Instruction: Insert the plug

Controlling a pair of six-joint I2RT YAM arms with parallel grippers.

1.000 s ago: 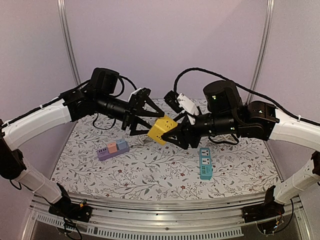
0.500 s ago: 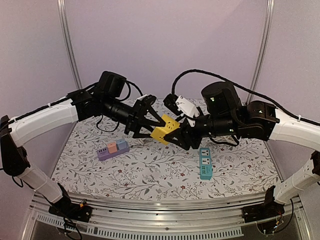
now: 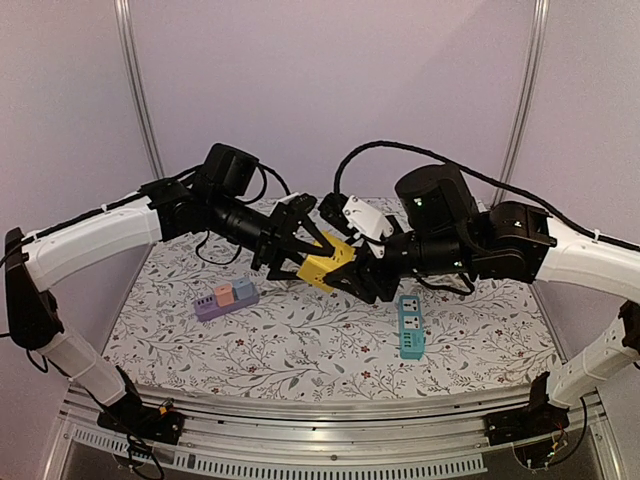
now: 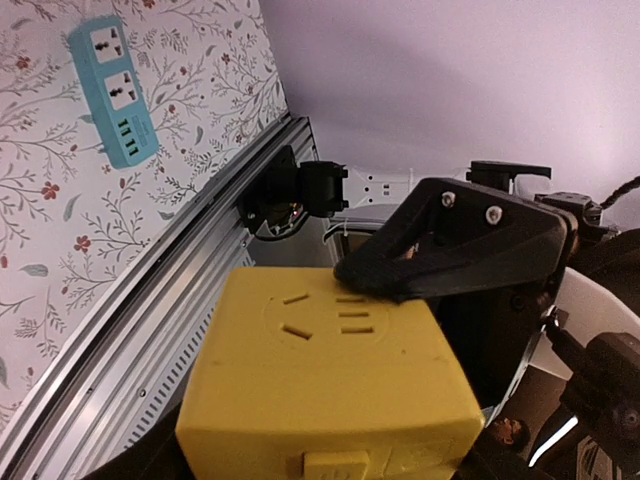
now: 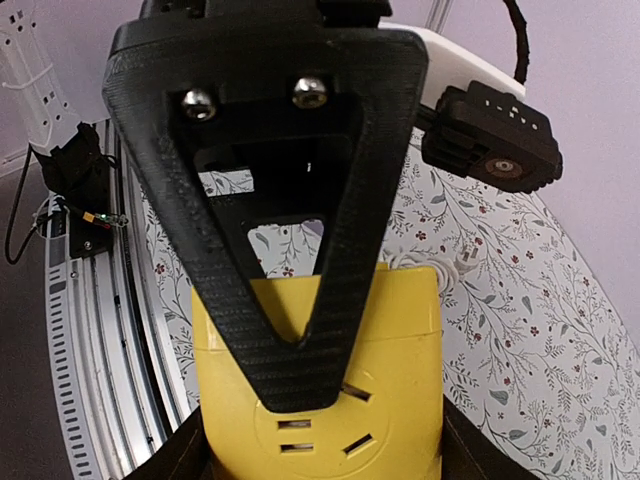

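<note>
A yellow socket cube hangs in the air between my two grippers, above the middle of the table. My left gripper closes on it from the left and my right gripper from the right. In the left wrist view the cube fills the bottom, and a right finger rests on the far edge of its socket face. In the right wrist view a left finger lies across the cube's socket face. A bit of white cable shows behind the cube. No plug is clearly in view.
A purple power strip lies on the flowered table at the left. A teal power strip lies at the right and also shows in the left wrist view. The table's metal front rail runs along the near edge.
My left gripper moved right from beside the cube and began closing its fingers around it. The cube stayed in my right gripper, shifting slightly and tilting.
</note>
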